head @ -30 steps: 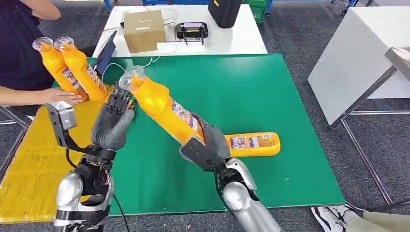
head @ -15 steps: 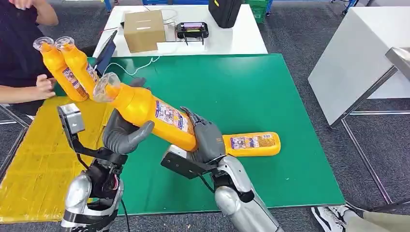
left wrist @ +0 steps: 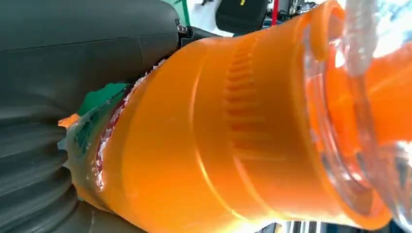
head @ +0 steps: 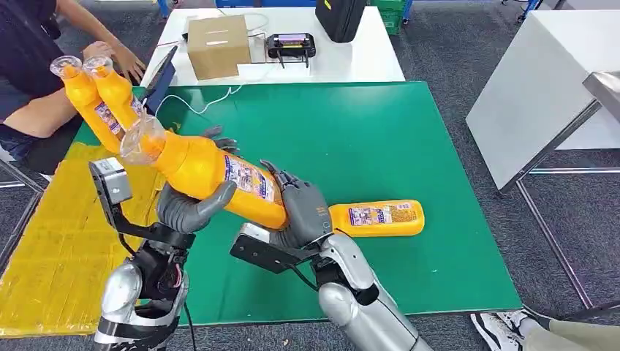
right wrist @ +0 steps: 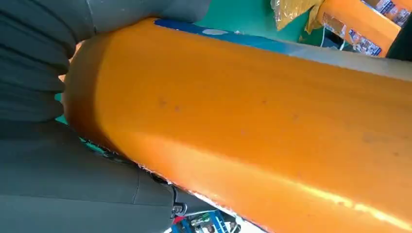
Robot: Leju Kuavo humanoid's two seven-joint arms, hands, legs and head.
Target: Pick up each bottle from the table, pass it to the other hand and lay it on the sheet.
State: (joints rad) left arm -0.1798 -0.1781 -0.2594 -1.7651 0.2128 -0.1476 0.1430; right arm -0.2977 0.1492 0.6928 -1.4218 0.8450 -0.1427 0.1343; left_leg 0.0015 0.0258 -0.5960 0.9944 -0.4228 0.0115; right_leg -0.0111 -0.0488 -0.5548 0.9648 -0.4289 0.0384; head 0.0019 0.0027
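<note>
1. Bottle (head: 212, 175) in transfer hangs tilted above the green mat (head: 380, 131), near the yellow sheet (head: 51, 241), cap toward the person
2. Right hand (head: 303, 212) grips its base end; left hand (head: 186, 205) cups the body from below, thumb across the front
3. You're mid-handover: firm up the left grasp before the right lets go
4. Another bottle (head: 376, 217) lies waiting on the mat
</note>
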